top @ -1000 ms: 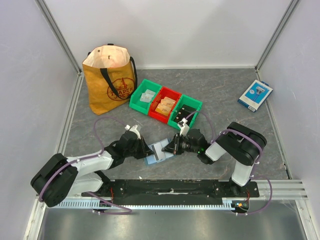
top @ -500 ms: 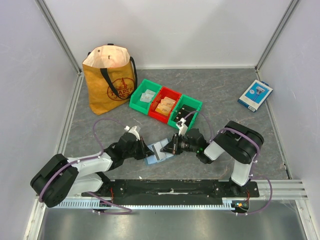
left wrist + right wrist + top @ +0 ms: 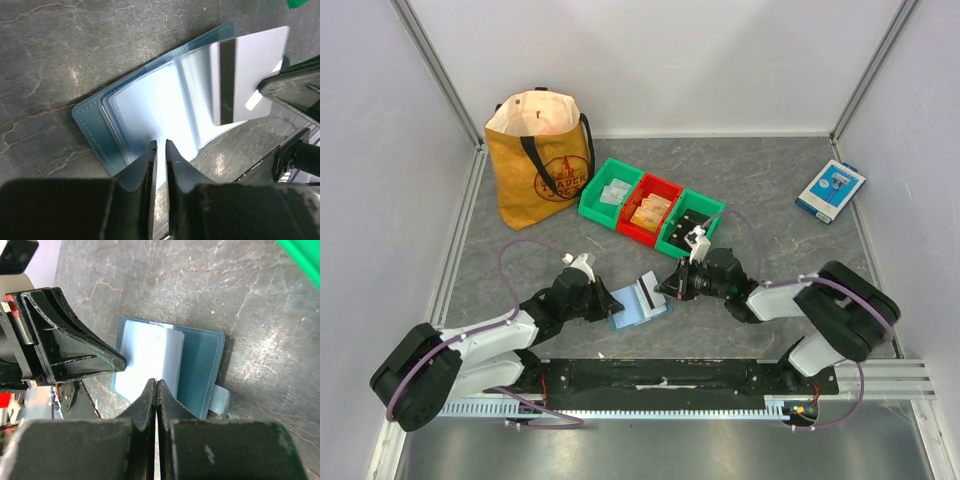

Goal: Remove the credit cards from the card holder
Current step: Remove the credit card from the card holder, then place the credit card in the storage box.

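The card holder [image 3: 630,317] lies open on the table between both arms, a dusty-blue bifold [image 3: 92,120] with pale inner pockets. My right gripper [image 3: 663,289] is shut on one credit card [image 3: 648,291], pale grey-white with a black stripe [image 3: 250,70], held tilted over the holder's right half. In the right wrist view that gripper [image 3: 157,382] shows the card only as a thin edge between the jaws, above the card holder [image 3: 200,365]. My left gripper [image 3: 160,143] rests its tips on the holder's left pockets, jaws a narrow slit apart with nothing between them.
Three small bins stand behind the holder: a green bin [image 3: 611,192] with pale cards, a red bin [image 3: 653,209] with orange-tan cards, another green bin [image 3: 693,222]. A yellow tote bag [image 3: 540,160] stands at the back left, a blue-and-white box [image 3: 830,190] at the far right.
The right arm has stretched out to the right and its gripper has drawn the striped card up from the holder's right pocket. The left gripper shifted slightly on the left half.
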Tool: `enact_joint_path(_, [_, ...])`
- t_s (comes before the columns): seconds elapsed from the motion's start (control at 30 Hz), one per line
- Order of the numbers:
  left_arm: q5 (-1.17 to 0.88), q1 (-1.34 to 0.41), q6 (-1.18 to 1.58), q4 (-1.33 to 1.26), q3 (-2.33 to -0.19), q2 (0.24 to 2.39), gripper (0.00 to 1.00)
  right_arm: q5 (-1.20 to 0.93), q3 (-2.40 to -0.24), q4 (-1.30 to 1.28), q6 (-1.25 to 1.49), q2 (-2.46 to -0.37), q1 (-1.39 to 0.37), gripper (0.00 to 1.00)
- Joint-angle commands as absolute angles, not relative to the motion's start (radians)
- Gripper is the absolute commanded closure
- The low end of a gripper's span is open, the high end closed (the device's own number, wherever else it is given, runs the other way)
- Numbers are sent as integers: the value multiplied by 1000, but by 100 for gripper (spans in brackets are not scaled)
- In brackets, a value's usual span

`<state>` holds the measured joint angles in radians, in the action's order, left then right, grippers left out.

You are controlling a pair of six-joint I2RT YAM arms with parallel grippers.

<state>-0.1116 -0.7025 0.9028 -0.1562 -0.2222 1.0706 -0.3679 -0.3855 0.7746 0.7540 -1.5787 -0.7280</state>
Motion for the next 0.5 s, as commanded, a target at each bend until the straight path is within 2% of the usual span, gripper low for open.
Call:
enact_joint_path(0.0, [-60,-703,926,-57,-233,994,77,-253,-410,537,592,-1409,-724,100])
enact_joint_path(0.03, [-60,-703,934,-46,-241,971,73,-236,-413,502,572,-1364,-724,100])
enact_joint_path(0.17, [-72,-703,946,-25,-293,873,43,-122,-442,358,479,-1183,-756,100])
enact_joint_path(0.27, [-101,-703,951,-6,-357,839,30,19,-474,267,385,-1094,-820,100])
enact_joint_path(0.37, [-161,-703,969,-8,-431,831,21,167,-494,227,293,-1039,-915,99])
enact_joint_path(0.47, [-190,-704,1005,-8,-482,819,20,346,-517,207,206,-1029,-1018,99])
